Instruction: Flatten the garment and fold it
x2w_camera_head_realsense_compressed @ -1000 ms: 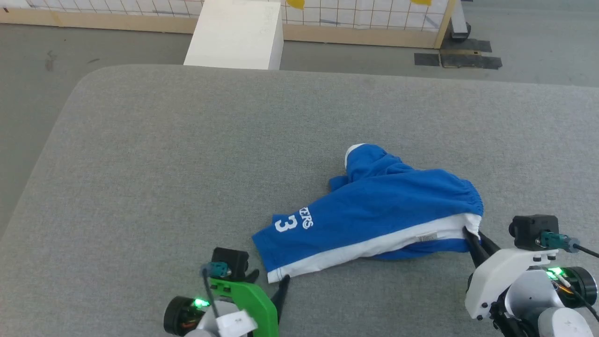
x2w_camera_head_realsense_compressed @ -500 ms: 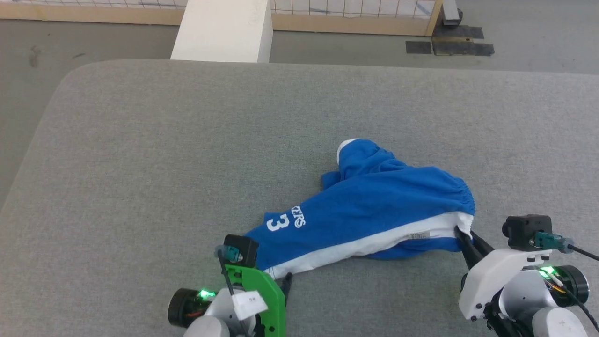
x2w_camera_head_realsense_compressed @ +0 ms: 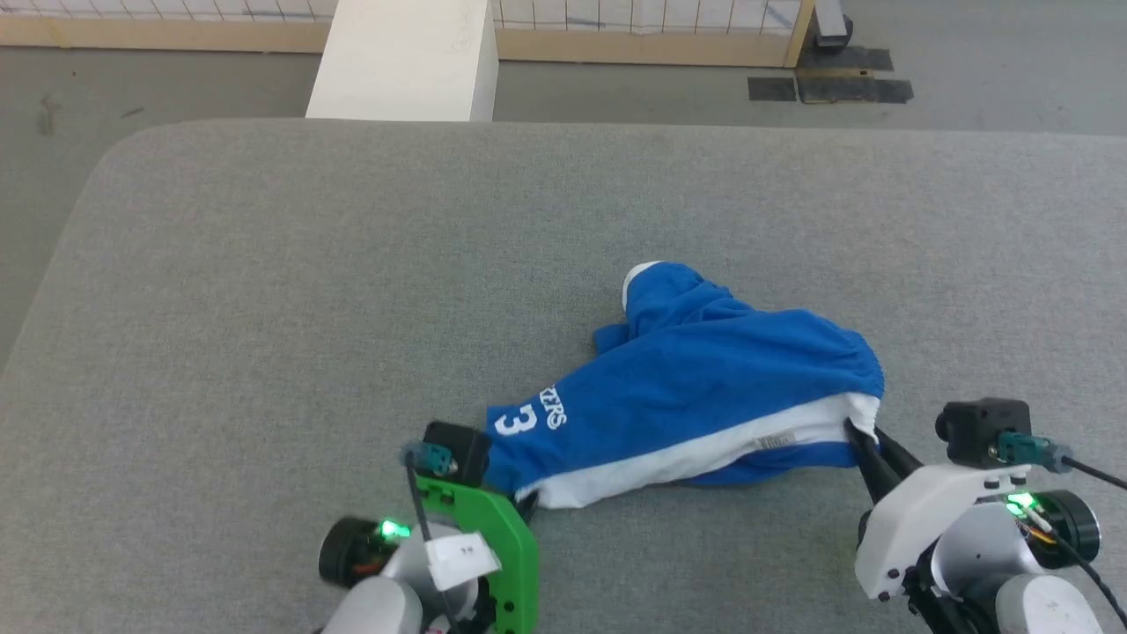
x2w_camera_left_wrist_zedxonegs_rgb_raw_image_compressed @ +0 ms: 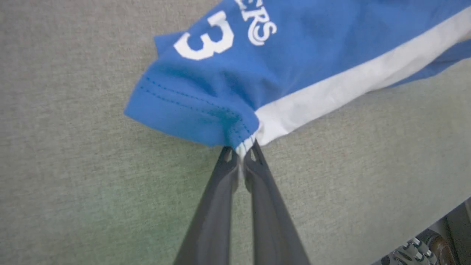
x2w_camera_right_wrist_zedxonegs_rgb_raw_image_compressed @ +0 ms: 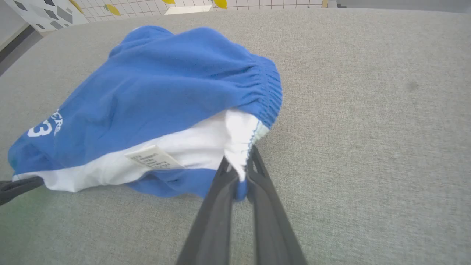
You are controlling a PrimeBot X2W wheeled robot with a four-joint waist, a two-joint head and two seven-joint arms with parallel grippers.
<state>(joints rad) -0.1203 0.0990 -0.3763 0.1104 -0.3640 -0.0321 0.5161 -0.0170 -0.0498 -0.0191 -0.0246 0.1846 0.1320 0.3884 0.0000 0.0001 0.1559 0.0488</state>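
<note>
Two pinch grips are in place on one garment [x2w_camera_head_realsense_compressed: 704, 387]. The left tool [x2w_camera_left_wrist_zedxonegs_rgb_raw_image_compressed: 241, 152] has its fingers pressed together on the leg-hem corner, where the blue cloth meets the white stripe [x2w_camera_left_wrist_zedxonegs_rgb_raw_image_compressed: 349, 88]. The right tool [x2w_camera_right_wrist_zedxonegs_rgb_raw_image_compressed: 239, 173] is closed on the end of the gathered waistband [x2w_camera_right_wrist_zedxonegs_rgb_raw_image_compressed: 265, 92], on the same stripe, just past the small tag [x2w_camera_right_wrist_zedxonegs_rgb_raw_image_compressed: 152, 158].

Location: the garment lies on the grey bench [x2w_camera_head_realsense_compressed: 264, 308], on the robot's side of the white block [x2w_camera_head_realsense_compressed: 401, 62]. The hem end sits slightly right of the block and the waistband end well to its right.

Handling, by judgement:
- The cloth is light, soft and limp, with no stiffness of its own. It should sag between the grips and is not fragile.
- The stitched hem and the bunched elastic are the firmest places to hold. The elastic will stretch before it pulls flat.
- The second leg is humped up on the side of the garment facing the block, and its hem cannot be made out.
- The bench cover looks felt-like and may drag the cloth.

Clearance: open bench runs from the garment toward the block, and widely to the left of the block's line. The far edge of the bench lies just short of the block, with a rounded corner to the block's left. The right edge is not seen.
</note>
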